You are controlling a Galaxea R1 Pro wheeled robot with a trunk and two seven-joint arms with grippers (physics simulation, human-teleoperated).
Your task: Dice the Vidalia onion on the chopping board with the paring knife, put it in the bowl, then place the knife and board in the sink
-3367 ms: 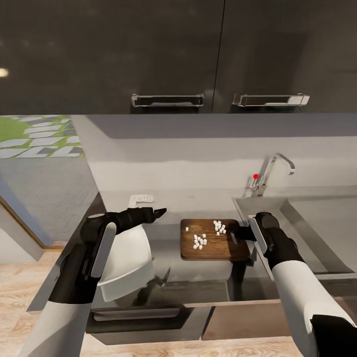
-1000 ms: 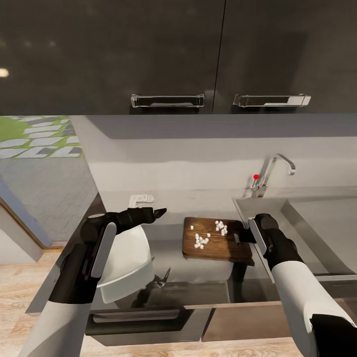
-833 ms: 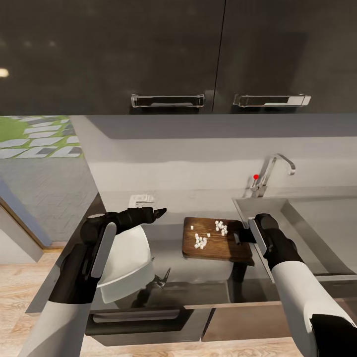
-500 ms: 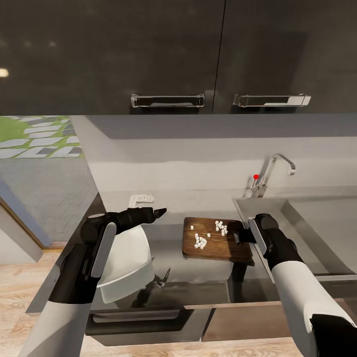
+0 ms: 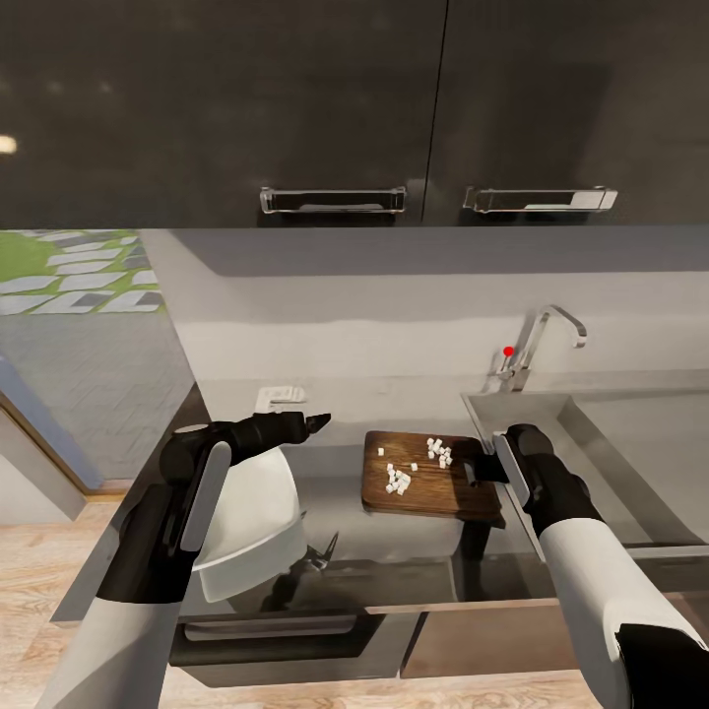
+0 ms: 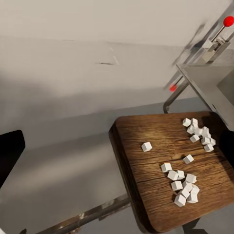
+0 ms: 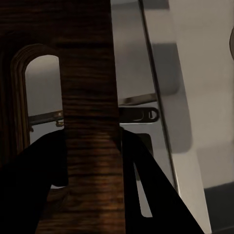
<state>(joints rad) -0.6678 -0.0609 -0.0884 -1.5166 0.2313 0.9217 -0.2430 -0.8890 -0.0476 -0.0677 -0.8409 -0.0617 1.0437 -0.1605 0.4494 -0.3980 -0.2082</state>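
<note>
Board: the chopping board (image 5: pixel 430 480) is held just above the countertop (image 5: pixel 394 551), at about 9 o'clock from the sink (image 5: pixel 630 463); its long axis runs left to right, and its slotted handle end points toward the sink.
Onion: the white diced onion (image 5: pixel 414 465) lies scattered on top of the board, in two loose clusters.
Right arm: it reaches forward from 5 o'clock, its forearm sloping up to the board's right end.
Right gripper (image 5: pixel 480 470): its fingers (image 7: pixel 141 180) are closed on the board's handle end, one in the oval slot and one outside the end edge, with the strip of wood between them.
Left arm: bent at the elbow, with its forearm level and pointing to 3 o'clock over the bowl (image 5: pixel 251 527).
Left gripper (image 5: pixel 317 422): it hangs short of the board; I cannot tell whether it is open or closed.
Bowl: white, at 9 o'clock from the board, partly hidden under the left arm.
Tap (image 5: pixel 540 340): at 1 o'clock from the board, behind the sink.
</note>
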